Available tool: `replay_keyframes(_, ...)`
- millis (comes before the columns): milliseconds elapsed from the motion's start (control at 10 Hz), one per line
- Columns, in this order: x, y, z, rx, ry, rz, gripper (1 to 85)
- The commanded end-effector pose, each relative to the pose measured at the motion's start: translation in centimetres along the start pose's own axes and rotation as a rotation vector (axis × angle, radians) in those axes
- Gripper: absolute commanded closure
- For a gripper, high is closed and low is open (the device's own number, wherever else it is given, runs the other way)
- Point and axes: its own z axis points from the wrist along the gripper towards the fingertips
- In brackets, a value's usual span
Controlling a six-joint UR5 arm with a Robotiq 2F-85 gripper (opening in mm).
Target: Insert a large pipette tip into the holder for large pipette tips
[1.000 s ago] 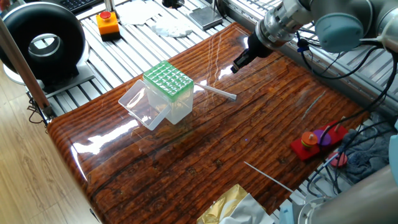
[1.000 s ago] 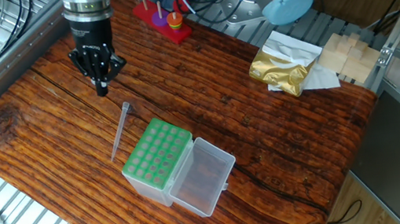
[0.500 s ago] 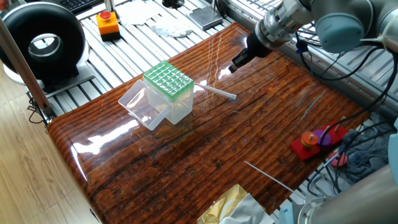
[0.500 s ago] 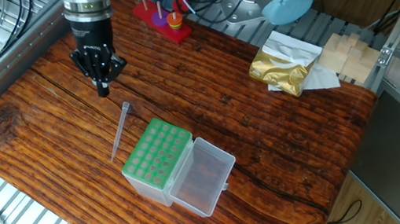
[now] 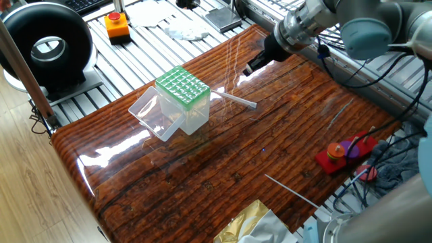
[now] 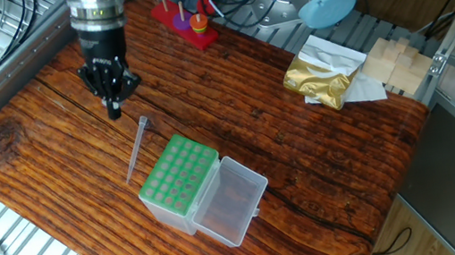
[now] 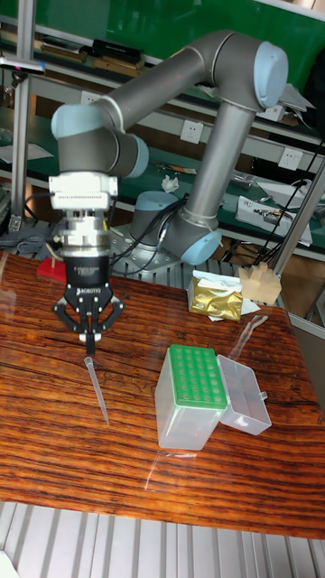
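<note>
The large pipette tip (image 5: 237, 100) (image 6: 137, 150) (image 7: 97, 388) lies flat on the wooden table, its wide end pointing away from the holder. The holder for large pipette tips (image 5: 182, 86) (image 6: 179, 178) (image 7: 191, 379) is a clear box with a green grid top, and its clear lid (image 6: 230, 201) is swung open to the side. My gripper (image 5: 251, 67) (image 6: 113, 108) (image 7: 90, 346) hangs pointing down just above and beyond the tip's wide end. Its fingers meet at a point, shut on nothing.
A thin cable-tie end sticks out over the table's edge. A red ring-stacking toy (image 5: 341, 152) (image 6: 184, 21), a gold foil bag (image 6: 319, 77) (image 7: 215, 298) and wooden blocks (image 6: 390, 62) sit along the table's borders. An orange button box (image 5: 117, 25) stands off the table.
The gripper has shifted a little toward the wide end of the large pipette tip, still shut. The tip and the holder have not moved.
</note>
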Motion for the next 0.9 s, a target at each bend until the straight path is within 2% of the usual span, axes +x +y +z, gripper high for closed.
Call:
replay_keyframes(0,-1.1,0.1,2.2,-0.013,-0.031,0.007,84.7)
replay_keyframes(100,-0.9,0.2,2.4,-0.011,-0.026,0.016,84.7)
replay_keyframes(200,-0.7,0.9,2.9,-0.032,-0.024,0.048,84.7)
replay_keyframes(300,-0.8,2.1,3.4,-0.081,-0.032,0.111,84.7)
replay_keyframes(400,-0.9,2.4,3.8,-0.102,-0.048,0.139,84.7)
replay_keyframes(600,0.3,2.5,4.0,-0.103,-0.043,0.15,84.7)
replay_keyframes(800,1.8,1.8,3.8,-0.073,-0.021,0.136,84.7)
